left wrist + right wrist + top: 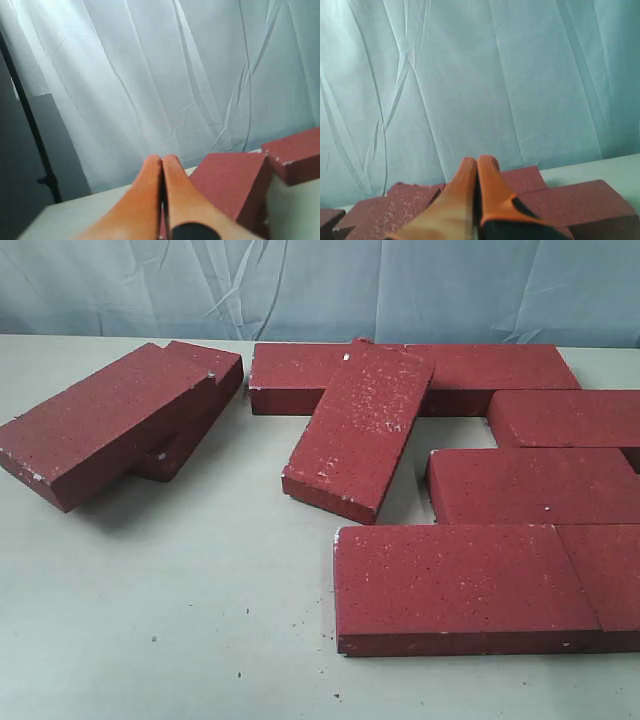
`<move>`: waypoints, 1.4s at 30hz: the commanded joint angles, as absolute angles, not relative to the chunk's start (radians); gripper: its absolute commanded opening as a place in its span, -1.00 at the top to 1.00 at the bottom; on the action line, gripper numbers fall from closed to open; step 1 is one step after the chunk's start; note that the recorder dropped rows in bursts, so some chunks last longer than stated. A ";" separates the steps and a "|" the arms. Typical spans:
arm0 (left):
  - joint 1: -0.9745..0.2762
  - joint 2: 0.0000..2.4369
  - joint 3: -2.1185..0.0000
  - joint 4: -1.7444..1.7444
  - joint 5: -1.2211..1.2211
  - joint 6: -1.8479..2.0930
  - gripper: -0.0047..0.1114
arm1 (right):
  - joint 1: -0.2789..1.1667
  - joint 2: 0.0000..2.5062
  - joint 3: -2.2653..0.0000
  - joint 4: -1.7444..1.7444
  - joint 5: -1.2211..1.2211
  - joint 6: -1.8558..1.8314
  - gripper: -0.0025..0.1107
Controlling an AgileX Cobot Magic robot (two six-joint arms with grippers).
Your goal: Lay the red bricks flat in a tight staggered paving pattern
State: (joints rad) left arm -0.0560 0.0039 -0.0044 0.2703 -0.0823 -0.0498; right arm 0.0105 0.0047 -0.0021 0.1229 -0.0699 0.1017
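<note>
Nearest the front edge, laid bricks (465, 585) fill the tabletop's (150, 620) right side – the tilted brick (360, 425) propped on the far row (500, 370) should be lowered flat, snug and offset – left gripper (161, 160) and right gripper (477, 161) both clenched, empty.

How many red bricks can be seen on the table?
9 red bricks: two stacked at left, two along the back, one tilted across them, two at right, two in front. More may hide beyond the right edge.
</note>
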 commanded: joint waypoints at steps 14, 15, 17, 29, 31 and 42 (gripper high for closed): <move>-0.053 0.000 0.000 0.046 -0.363 -0.339 0.92 | 0.012 0.194 -0.212 0.119 -0.267 0.108 0.97; -0.053 0.000 0.000 0.046 -0.370 -0.339 0.92 | 0.012 0.235 -0.244 0.107 -0.257 0.108 0.97; -0.053 0.000 0.000 0.046 -0.365 -0.339 0.92 | 0.012 0.313 -0.307 0.097 -0.245 0.105 0.97; -0.053 0.000 0.000 0.044 -0.359 -0.339 0.92 | 0.012 0.787 -0.666 -0.047 -0.107 0.105 0.97; -0.053 0.000 0.000 0.059 -0.359 -0.337 0.92 | 0.012 0.840 -0.706 -0.074 -0.093 0.105 0.97; -0.053 0.000 0.000 0.106 -0.339 -0.337 0.92 | 0.012 1.109 -0.938 -0.115 0.161 0.061 0.97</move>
State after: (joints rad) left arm -0.0560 0.0039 -0.0038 0.1005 -0.3461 -0.3347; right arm 0.0105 1.0552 -0.8865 -0.1042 0.1080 0.0905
